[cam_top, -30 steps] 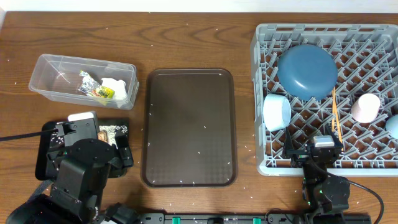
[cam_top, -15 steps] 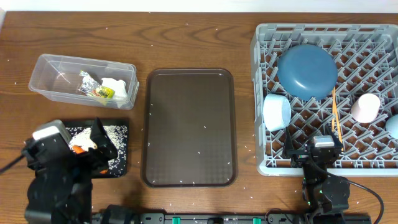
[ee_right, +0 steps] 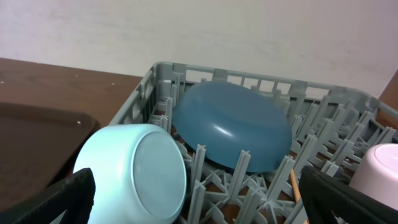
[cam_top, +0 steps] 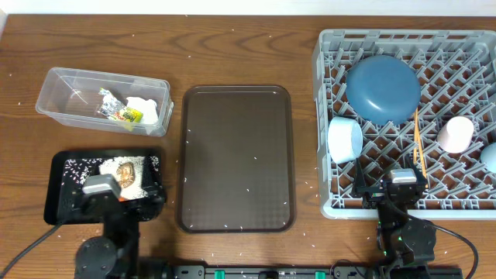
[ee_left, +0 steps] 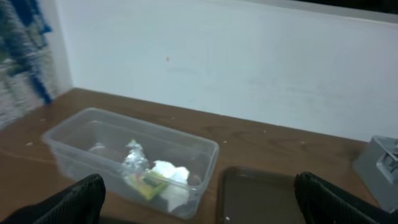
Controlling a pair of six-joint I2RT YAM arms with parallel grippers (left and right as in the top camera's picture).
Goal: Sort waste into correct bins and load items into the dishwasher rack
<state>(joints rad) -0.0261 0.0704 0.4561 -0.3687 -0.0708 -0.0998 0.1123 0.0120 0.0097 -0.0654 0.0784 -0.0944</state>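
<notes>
The clear tub [cam_top: 70,87] at the left holds the silvery wrapper with its green-yellow packet [cam_top: 116,108] and the white tissue [cam_top: 143,108]; all three also show in the left wrist view [ee_left: 93,134]. The black tray [cam_top: 58,190] holds rice grains [cam_top: 81,165] and a golden-brown morsel [cam_top: 124,167]; a piece of carrot shows. The grey rack [cam_top: 473,50] holds the blue plate [cam_top: 384,89], white bowl [cam_top: 345,139], pink cup [cam_top: 456,133], light blue cup [cam_top: 490,155] and chopsticks [cam_top: 418,139]. My left gripper [cam_top: 108,194] [ee_left: 199,205] is open and empty over the black tray's front. My right gripper [cam_top: 397,187] [ee_right: 199,202] is open and empty at the rack's front edge.
The brown serving tray [cam_top: 236,159] lies between the bins and the rack, with a few white specks on it. White specks are scattered over the wooden table. A pale wall stands behind the table in both wrist views.
My left arm has drawn back and sunk toward the table's front edge, uncovering the black tray. The right arm and the rack's contents have not moved.
</notes>
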